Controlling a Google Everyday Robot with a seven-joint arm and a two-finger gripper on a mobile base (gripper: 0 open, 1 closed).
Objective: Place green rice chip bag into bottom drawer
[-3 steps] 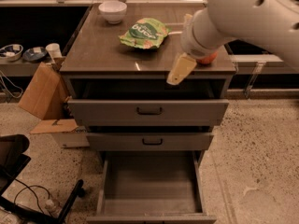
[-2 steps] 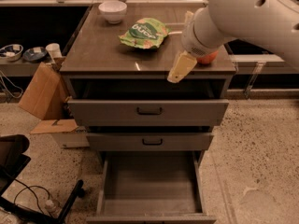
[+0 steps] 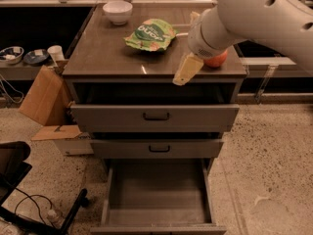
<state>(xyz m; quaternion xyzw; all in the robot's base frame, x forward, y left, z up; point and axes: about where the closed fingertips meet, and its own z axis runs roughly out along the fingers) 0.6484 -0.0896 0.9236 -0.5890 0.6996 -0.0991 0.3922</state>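
The green rice chip bag [image 3: 150,34] lies flat on the cabinet top [image 3: 107,53], toward the back middle. My gripper [image 3: 185,48] hangs over the right part of the top, just right of the bag and apart from it. It is open and empty, with one pale finger [image 3: 187,69] pointing down over the front edge. The bottom drawer [image 3: 156,195] is pulled fully out at floor level and its plain box interior shows nothing in it. My white arm covers the upper right of the view.
A red apple [image 3: 216,59] sits on the top, partly hidden behind my wrist. A white bowl [image 3: 117,11] stands at the back left. The top drawer [image 3: 155,115] is pulled partly out, the middle drawer [image 3: 159,148] slightly. A cardboard box [image 3: 44,97] and a chair base [image 3: 19,180] stand left.
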